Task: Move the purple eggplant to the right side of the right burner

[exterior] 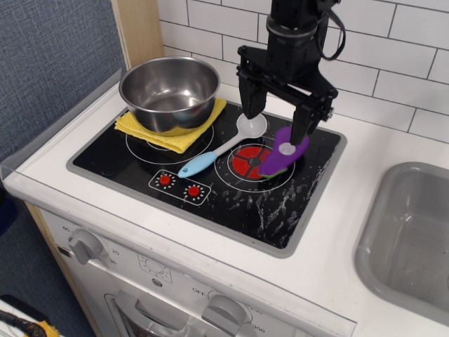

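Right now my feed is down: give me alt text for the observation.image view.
The purple eggplant lies free on the right part of the right burner, with the gripper raised above it, jaws open and empty. A blue-handled spoon lies left of the burner, and a steel bowl sits on a yellow cloth.

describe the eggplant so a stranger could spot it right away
Find the black cooktop and its right burner, the one with the red disc. The purple eggplant lies across that burner's right edge: flat, with a pale lilac spot, unlike the blue-handled spoon.
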### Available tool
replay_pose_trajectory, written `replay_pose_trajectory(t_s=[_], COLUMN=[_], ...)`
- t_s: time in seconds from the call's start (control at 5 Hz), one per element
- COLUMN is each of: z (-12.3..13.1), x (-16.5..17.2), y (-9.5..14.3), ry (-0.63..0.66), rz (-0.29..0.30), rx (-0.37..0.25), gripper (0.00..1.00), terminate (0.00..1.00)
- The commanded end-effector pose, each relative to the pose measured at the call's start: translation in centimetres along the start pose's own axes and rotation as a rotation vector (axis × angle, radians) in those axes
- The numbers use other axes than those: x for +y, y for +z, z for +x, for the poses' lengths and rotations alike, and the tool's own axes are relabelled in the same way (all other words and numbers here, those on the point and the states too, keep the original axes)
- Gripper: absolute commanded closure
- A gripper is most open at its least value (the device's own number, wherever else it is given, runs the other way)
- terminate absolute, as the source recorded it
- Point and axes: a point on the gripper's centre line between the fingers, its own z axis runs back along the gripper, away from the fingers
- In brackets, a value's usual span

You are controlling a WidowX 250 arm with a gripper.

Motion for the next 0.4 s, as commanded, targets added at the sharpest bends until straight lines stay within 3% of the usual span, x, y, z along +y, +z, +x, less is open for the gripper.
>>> replay_pose_trajectory(t_s=[0.0,0.2], z=[-0.95,-0.95], x=[0.96,0.96], y=[1.67,1.67], ry=[0.015,0.015], rz=[-0.006,-0.006], rx=[-0.012,-0.012], gripper=[0.0,0.0], terminate=[0.0,1.0])
